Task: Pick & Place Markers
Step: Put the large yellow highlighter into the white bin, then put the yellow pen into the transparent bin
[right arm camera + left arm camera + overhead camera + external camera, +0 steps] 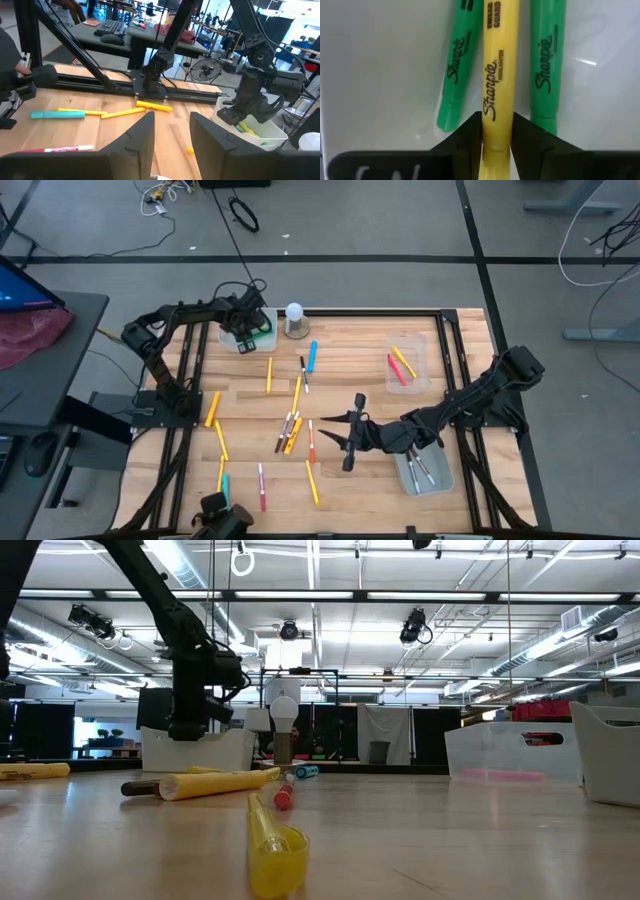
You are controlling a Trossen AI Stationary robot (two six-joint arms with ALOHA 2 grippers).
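Sorted so far: two green highlighter markers point(454, 75) were seen lying on the white floor of the translucent bin point(243, 340) directly beneath the left gripper point(496, 131); two or three pink and yellow markers point(402, 364) lay in the clear bin point(424, 350) beyond the right gripper point(345, 432), and a few dark-capped markers point(419, 467) in the clear bin point(440, 480) just behind it.

Left gripper: a yellow highlighter marker point(495, 75) was seen between the two dark fingers, lowered into the bin alongside the green pair; the fingers lay close along its barrel, but whether it was clamped or already let go could not be told.

Right gripper: the fingers were held apart, nothing between them, poised over the loose markers point(291, 430) at mid-table.

Left to do: roughly a dozen and a half markers were still scattered on the wooden table point(360, 490), judged well over half the job.

Hard to make out: the bin's full contents were blocked by the left arm in the overhead view; the marker caps nearest the left fingers were cut off; exact counts in the clear bins could not be read.
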